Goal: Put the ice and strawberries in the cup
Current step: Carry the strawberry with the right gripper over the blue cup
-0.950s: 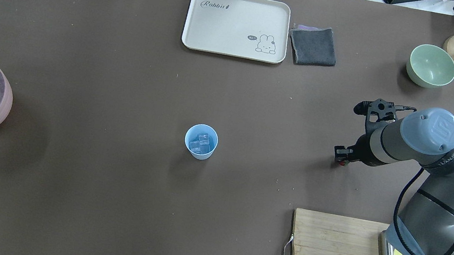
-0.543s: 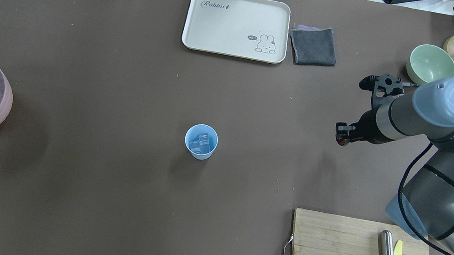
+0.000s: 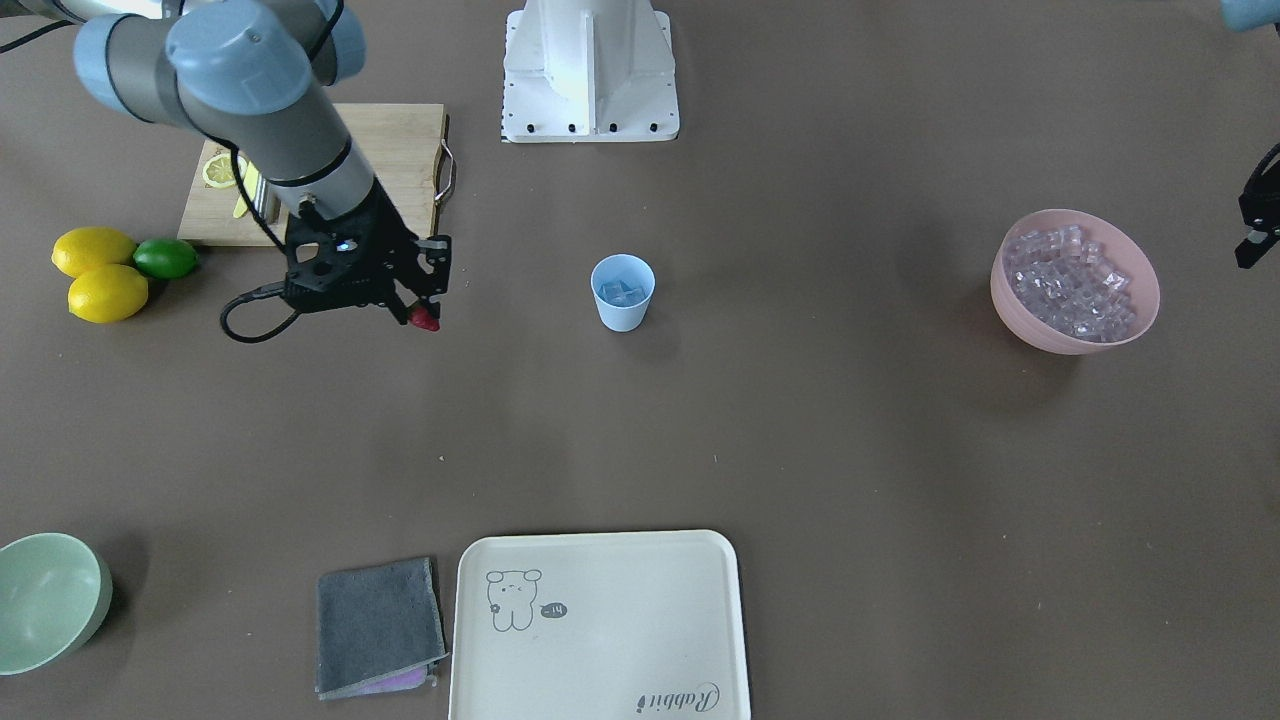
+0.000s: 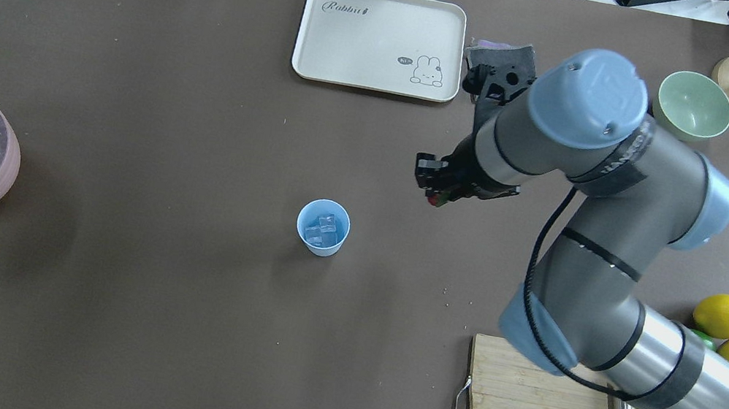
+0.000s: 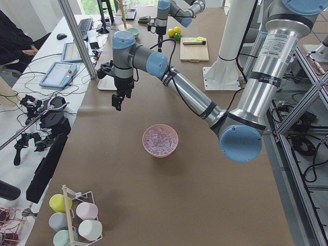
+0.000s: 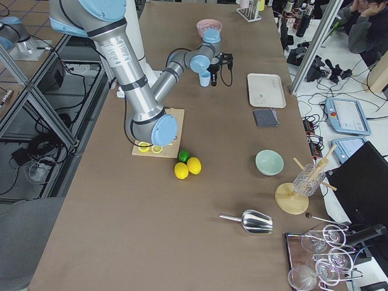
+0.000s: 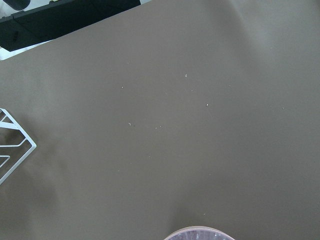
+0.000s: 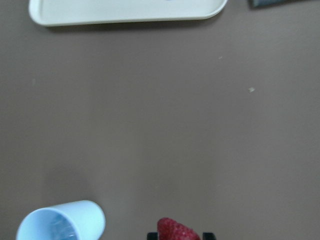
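The right gripper (image 4: 436, 196) is closed on the strawberry (image 8: 177, 231), pinched btw both fingers w/ the red flesh poking out past them. The green top isn't visible. The berry hangs in the air clear of the table (image 4: 205, 96). It's well apart from the cup (image 4: 323, 227), off to the cup's right and toward the far edge. The cup stands upright near the table's middle, w/ a few ice (image 4: 321, 230) cubes already in its bottom.

Risks from here, as I judge them:
- Cup mouth is small vs. the gripper. Letting go off-centre would prob. land the berry on the rim, and it'd roll off across the table.
- Soft fruit in a narrow pinch: a fast swing could let it slip out early, and too much squeeze would bruise it.
- Coming in low, the fingers could clip the rim. The cup is light plastic w/ a tapered base, so it'd tip and spill the ice.
- Dropping from high up, the berry may bounce off the cubes and out again.

The left gripper (image 5: 118, 104) hovers near the pink bowl (image 3: 1075, 338) of spare ice at the table's left end. It's open. It's far from the cup, so a clash btw arms looks unlikely.
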{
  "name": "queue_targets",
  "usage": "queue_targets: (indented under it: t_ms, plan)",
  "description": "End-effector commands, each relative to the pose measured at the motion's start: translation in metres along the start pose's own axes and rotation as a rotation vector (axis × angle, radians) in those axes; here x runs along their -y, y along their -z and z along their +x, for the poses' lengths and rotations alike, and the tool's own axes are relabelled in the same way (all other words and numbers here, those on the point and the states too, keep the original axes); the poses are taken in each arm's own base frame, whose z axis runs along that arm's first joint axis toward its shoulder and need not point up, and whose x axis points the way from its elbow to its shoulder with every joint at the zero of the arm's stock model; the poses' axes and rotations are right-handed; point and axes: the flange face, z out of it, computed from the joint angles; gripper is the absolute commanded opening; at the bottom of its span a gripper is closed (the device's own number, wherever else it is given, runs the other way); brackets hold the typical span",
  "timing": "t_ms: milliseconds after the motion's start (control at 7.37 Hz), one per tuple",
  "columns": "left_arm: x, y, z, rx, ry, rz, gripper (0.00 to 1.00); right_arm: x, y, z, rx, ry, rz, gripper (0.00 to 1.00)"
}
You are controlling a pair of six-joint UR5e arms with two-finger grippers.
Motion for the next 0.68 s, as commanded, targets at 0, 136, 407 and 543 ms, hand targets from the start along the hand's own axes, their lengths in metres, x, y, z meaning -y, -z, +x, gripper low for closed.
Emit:
queue_targets:
  t_ms: [0, 136, 407, 543]
  plan:
    - [0.007, -0.001, 0.001, -0.002, 0.004, -0.001, 0.98, -0.049, -0.034, -0.084, 0.003, -0.021, 0.025, 0.00]
    - [0.013, -0.002, 0.001, -0.002, 0.005, -0.003, 0.98, -0.060, -0.050, -0.098, -0.008, -0.035, 0.022, 0.00]
    - [0.014, -0.005, -0.002, -0.001, 0.010, -0.009, 0.97, -0.070, -0.051, -0.116, 0.000, -0.040, 0.022, 0.00]
    - [0.015, -0.008, -0.003, -0.002, 0.010, -0.011, 0.98, -0.063, -0.058, -0.126, -0.014, -0.043, 0.030, 0.00]
